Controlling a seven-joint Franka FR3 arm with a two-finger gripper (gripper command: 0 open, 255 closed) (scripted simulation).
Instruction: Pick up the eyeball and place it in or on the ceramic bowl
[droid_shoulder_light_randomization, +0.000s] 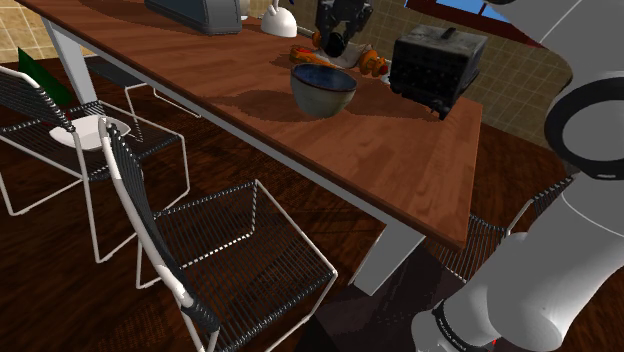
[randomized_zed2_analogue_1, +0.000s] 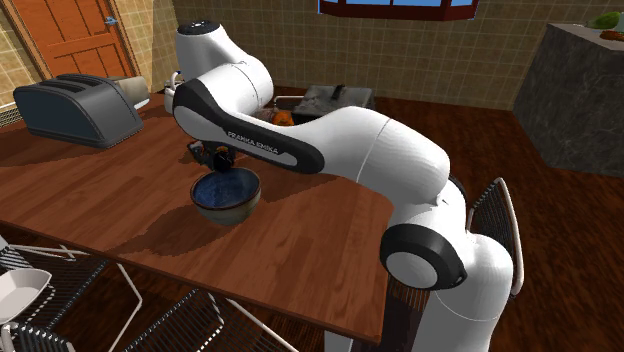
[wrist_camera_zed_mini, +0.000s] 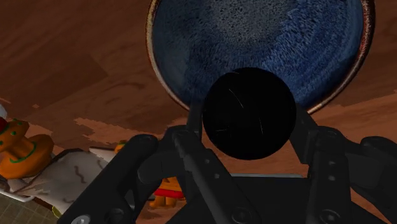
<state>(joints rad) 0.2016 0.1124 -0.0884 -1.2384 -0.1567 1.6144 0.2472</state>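
We judge the pick-up done: the black two-finger pincer (wrist_camera_zed_mini: 249, 130) is closed around the dark, glossy round eyeball (wrist_camera_zed_mini: 248, 105), a finger pressing it on each side, and holds it clear of the brown wooden counter (droid_shoulder_light_randomization: 400, 150). The ball hangs in the air close to the rim of the round ceramic bowl (wrist_camera_zed_mini: 210, 38), blue-glazed inside and dull grey-brown outside, which stands empty. As we read it, what is left is to bring the ball over the bowl's middle, lower it and let go.
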